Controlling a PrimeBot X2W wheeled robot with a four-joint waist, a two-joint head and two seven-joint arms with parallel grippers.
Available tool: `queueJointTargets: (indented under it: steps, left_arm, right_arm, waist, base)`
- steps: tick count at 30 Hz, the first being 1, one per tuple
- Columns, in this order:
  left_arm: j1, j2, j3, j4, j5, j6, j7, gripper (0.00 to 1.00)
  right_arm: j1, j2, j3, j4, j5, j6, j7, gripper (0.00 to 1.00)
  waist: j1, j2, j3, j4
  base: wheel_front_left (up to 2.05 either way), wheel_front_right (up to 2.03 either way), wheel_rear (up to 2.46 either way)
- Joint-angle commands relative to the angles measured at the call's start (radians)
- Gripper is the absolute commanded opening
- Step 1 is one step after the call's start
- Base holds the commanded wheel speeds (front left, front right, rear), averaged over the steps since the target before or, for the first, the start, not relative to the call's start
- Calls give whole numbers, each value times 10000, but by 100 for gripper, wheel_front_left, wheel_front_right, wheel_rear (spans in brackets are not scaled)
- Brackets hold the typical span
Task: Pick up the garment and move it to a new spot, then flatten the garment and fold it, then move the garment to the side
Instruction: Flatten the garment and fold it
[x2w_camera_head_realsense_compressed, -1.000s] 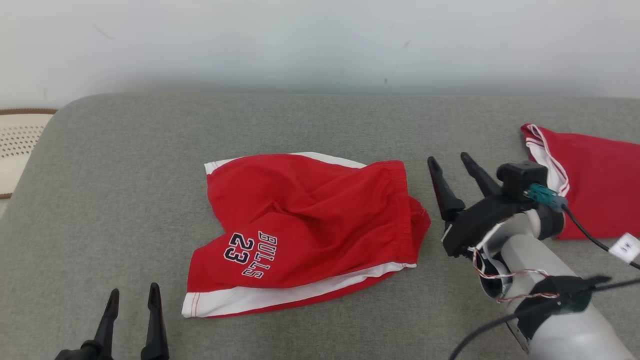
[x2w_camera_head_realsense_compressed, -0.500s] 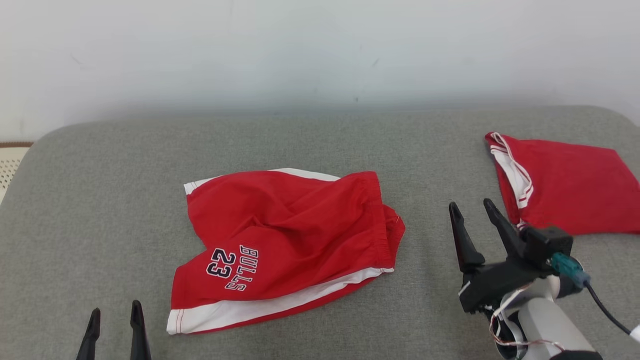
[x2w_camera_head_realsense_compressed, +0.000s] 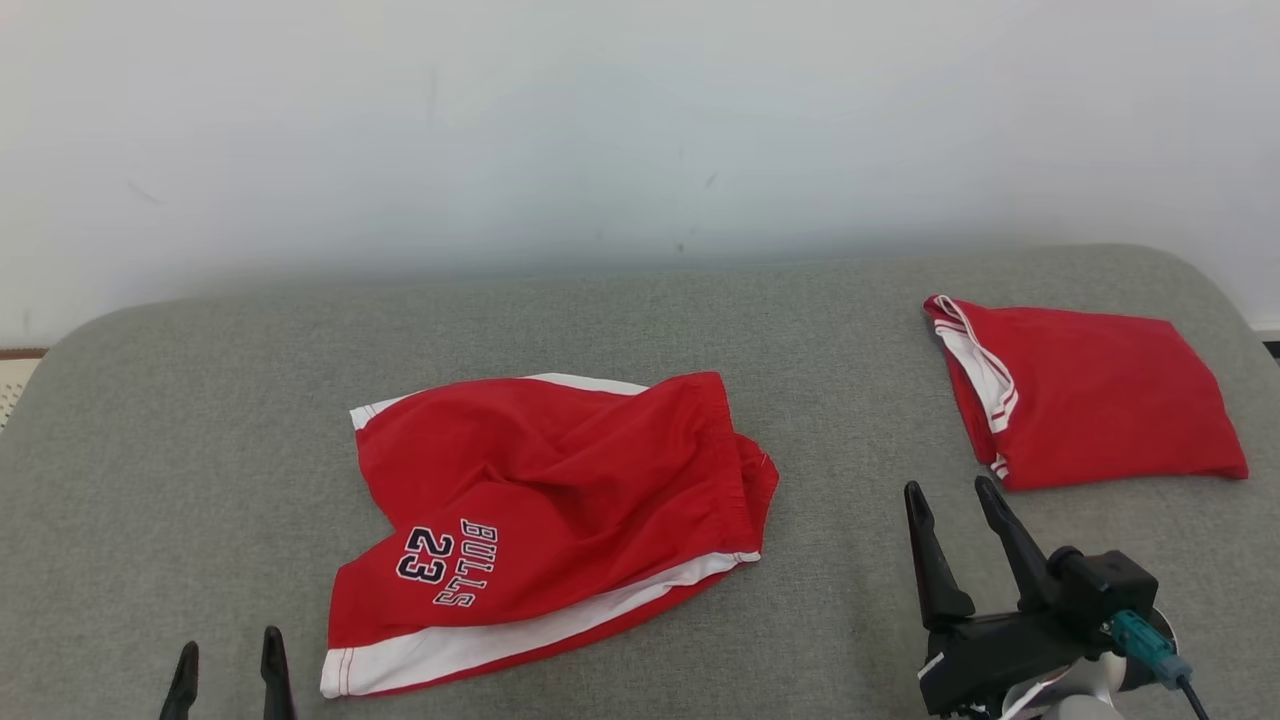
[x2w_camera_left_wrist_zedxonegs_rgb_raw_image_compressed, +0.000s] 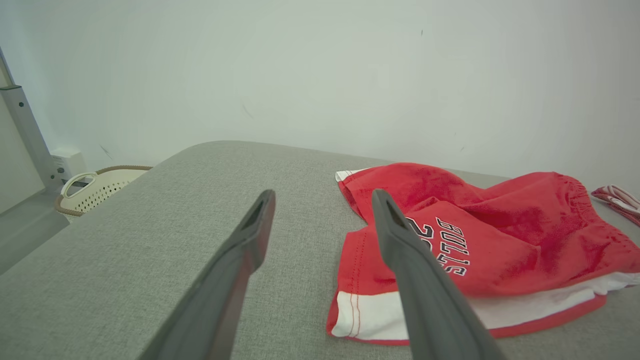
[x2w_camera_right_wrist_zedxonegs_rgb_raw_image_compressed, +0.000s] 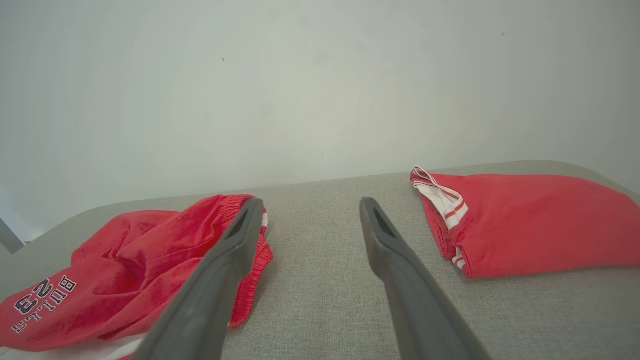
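Neither arm holds anything, so I judge the step in hand to be the very first one: picking up the garment.

At the lower left of the head view the left gripper (x2w_camera_head_realsense_compressed: 228, 645) has its jaws spread wide and empty above the grey cushion (x2w_camera_head_realsense_compressed: 200, 450). The red shorts (x2w_camera_head_realsense_compressed: 540, 500) lie rumpled in the middle of the cushion, the "BULLS 23" print facing up, a white hem band along the near edge and the elastic waistband bunched toward the right. The right gripper (x2w_camera_head_realsense_compressed: 948, 487) has its jaws wide apart too, with nothing between them. At the far right sits a folded red garment (x2w_camera_head_realsense_compressed: 1100, 400) — probably one already dealt with.

The next move likely calls for both arms to reach in and down. Each would pinch an edge of the shorts, the hem on the left and the waistband on the right, taking only cloth and not the cushion.

Relative to the jaws, the shorts lie between the two grippers and touch neither. The white hem corner is just beside the left jaws, on their right. The right jaws point at bare cushion — waistband to their left, folded garment to their right, both apart from them.
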Motion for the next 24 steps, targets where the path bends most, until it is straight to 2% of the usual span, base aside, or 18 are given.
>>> queueJointTargets:
  steps: [1, 12, 24]
  left_arm:
    - [174, 54, -22, 63, 185, 52, -34, 100]
    - [300, 162, -29, 167, 562, 110, -34, 100]
    - [196, 238, -40, 148, 596, 156, -34, 100]
  right_arm:
    - [182, 36, -80, -108, -225, 3, -19, 100]
    - [917, 383, -454, -640, -798, 3, 42, 100]
    - [1056, 585, -534, -865, -1032, 3, 133, 100]
  waist:
    - [1, 1, -59, -57]
    - [1, 1, -127, -287]
    - [1, 1, -84, -426]
  base:
    - [0, 0, 0]
    - [0, 0, 0]
    - [0, 0, 0]
